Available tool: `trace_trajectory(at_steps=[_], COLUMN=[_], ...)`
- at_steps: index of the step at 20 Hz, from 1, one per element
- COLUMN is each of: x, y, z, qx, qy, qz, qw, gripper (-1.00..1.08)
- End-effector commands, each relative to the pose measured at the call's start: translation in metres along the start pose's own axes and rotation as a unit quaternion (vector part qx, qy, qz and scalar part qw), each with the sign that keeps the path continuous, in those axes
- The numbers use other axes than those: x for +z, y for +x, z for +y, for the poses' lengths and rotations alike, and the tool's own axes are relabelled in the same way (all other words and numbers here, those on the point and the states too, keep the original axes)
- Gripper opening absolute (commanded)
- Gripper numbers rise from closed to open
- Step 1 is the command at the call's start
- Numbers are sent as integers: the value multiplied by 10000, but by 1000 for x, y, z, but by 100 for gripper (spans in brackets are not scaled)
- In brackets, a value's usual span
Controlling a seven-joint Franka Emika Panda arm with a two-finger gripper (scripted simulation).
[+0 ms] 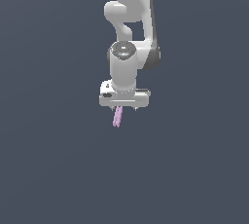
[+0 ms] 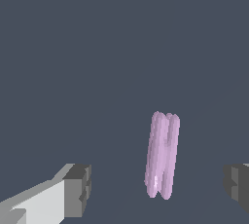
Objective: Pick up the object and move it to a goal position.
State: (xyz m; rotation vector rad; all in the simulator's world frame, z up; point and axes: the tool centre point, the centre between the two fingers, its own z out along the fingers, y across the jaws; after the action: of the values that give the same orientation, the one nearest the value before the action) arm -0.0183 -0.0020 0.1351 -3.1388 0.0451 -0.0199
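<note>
The object (image 2: 163, 162) is a small pale lilac piece of thin fused rods. In the wrist view it lies between my two dark fingertips (image 2: 78, 189), with a clear gap on each side, nearer to neither by much. My gripper (image 2: 158, 189) is open and touches nothing. In the exterior view the white gripper (image 1: 125, 108) points straight down, and the object (image 1: 117, 117) pokes out just below it, toward the exterior view's left of the gripper's middle. The goal position is not marked in either view.
A plain dark grey-blue surface (image 1: 53, 169) fills both views. The white arm (image 1: 131, 18) rises behind the gripper to the top of the exterior view.
</note>
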Motion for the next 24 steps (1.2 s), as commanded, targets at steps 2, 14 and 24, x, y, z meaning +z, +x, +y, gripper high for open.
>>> trace_trajectory(at_steps=[2,14,24], x=[27,66,92], y=[-11,-31,-33], z=[14,34,34], qx=[246,623,618], qy=[0,-17,-17], qz=[-27,-62,-65], qw=[9997,9980,9981], gripper=[100,100,100])
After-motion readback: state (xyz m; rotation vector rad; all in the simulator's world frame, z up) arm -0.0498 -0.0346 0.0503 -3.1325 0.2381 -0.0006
